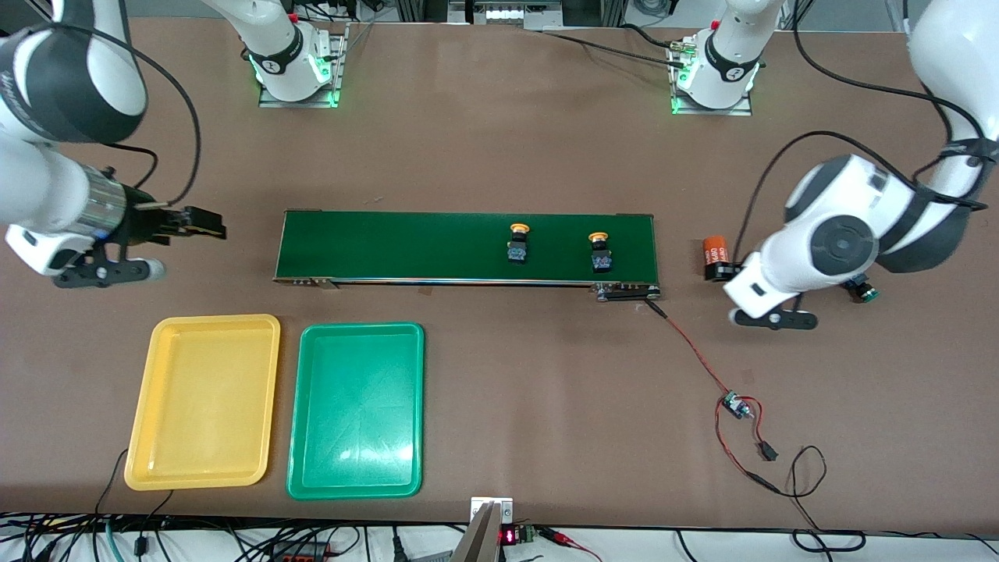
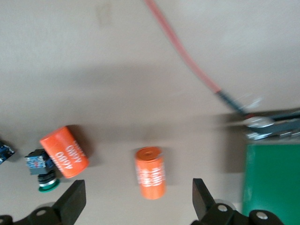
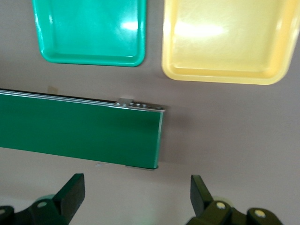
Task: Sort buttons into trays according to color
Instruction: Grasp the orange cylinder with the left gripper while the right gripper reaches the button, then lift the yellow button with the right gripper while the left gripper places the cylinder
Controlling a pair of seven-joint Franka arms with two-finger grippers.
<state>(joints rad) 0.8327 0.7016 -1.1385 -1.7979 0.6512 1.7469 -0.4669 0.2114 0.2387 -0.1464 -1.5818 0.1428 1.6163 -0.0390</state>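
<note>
Brown and mostly bare, the bench point(image 1: 499, 156) carried everything you needed. Nearest the front camera lay two trays side by side, the yellow tray point(image 1: 204, 402) toward the right arm's end and the green tray point(image 1: 357, 411) beside it, both empty. Next out ran the conveyor belt point(image 1: 437, 246) with two yellow-capped buttons on it, one point(image 1: 518, 243) mid-belt and the other point(image 1: 600, 252) closer to the left arm's end.

Your right claw point(image 1: 209, 222) waited off the belt's end, over bare bench, its fingers point(image 3: 70, 194) spread wide and holding nothing. Your left claw point(image 2: 136, 199) was also spread and empty, hovering off the opposite belt end directly over one orange cylinder point(image 2: 151, 172). A second orange cylinder point(image 2: 64, 151) lay just beside it, touching a green-capped button point(image 2: 42, 171).

I counted two yellow buttons, one green button clearly, two trays and two orange cylinders; a dark-blue scrap point(image 2: 4, 152) at the left wrist view's edge may have been the fourth button, though I could not tell.

Your main risk, as I judged it: the left claw sat centred on a cylinder, not a button, so closing there would have grabbed the wrong thing. Reaching for the green button could also have nudged the cylinder touching it and rolled it off.
</note>
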